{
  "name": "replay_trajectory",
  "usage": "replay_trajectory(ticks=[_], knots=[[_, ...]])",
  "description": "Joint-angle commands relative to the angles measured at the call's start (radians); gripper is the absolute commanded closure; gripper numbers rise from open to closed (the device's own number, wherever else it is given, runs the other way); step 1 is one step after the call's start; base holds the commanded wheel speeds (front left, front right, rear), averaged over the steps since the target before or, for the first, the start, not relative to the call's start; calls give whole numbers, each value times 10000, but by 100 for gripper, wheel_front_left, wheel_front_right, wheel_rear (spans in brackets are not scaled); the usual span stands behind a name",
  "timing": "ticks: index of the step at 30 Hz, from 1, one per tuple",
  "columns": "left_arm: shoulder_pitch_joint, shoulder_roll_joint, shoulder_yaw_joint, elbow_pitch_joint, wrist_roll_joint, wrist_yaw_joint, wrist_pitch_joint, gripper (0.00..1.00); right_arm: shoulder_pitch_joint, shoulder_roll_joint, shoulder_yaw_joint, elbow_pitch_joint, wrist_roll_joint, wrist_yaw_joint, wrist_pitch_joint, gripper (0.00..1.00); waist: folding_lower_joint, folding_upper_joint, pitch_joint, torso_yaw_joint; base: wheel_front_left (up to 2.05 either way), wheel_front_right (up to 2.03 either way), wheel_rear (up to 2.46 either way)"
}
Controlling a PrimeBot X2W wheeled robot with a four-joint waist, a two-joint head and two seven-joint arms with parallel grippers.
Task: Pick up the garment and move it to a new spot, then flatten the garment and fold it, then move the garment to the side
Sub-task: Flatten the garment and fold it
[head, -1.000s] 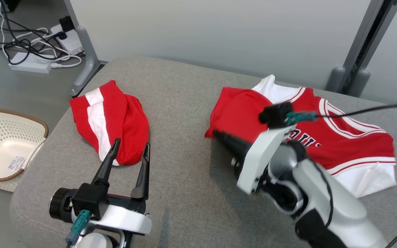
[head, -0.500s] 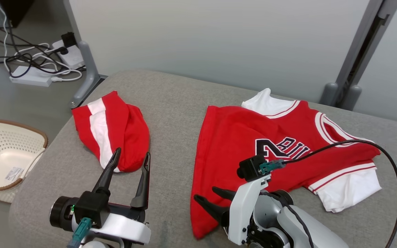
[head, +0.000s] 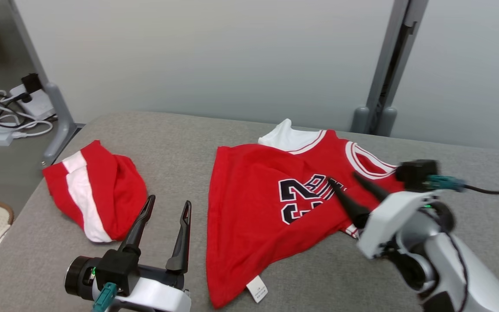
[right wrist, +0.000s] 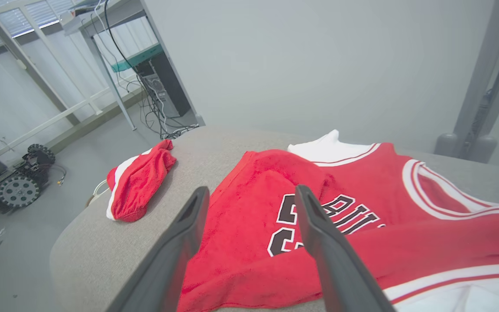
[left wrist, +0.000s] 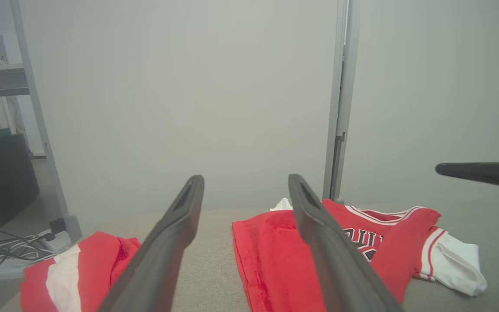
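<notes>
Garment [head: 249, 195] lies on cushion [head: 176, 134]; head view catches white hem tag [head: 257, 289]; left pincer [head: 169, 200], right pincer [head: 342, 176] apart, empty.

Your jersey [head: 258, 208] is matt red knit cloth with a fuzzy nap; the table [head: 180, 143] is covered in coarse grey woven fabric. Left end effector [head: 169, 201] and right end effector [head: 342, 177]: matt dark plastic fingers [head: 139, 225], smooth white plastic housings [head: 386, 219].

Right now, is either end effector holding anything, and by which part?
Nothing held: left end effector open, empty; right end effector open over the jersey, no cloth pinched.
</notes>
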Motion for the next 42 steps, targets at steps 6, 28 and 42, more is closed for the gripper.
replay_trajectory(ticks=[6, 28, 42], knots=[[215, 35, -136, 49, -109, 50, -38, 0, 1333, -199, -2486, -315, -1898, 3, -1836, 0, 0, -1, 9, -516, 0, 0, 0], [774, 571, -1149, 1907, 1236, -513, -38, 0, 3337, 1074, -5294, -349, -3519, 3, -3626, 0, 0, -1, 307, -854, 0, 0, 0], [-188, 838, -2363, 4237, 2127, -738, 95, 0, 2954, 1084, -5286, -18, -3304, 3, -3698, 0, 0, -1, 817, -1077, 0, 0, 0]])
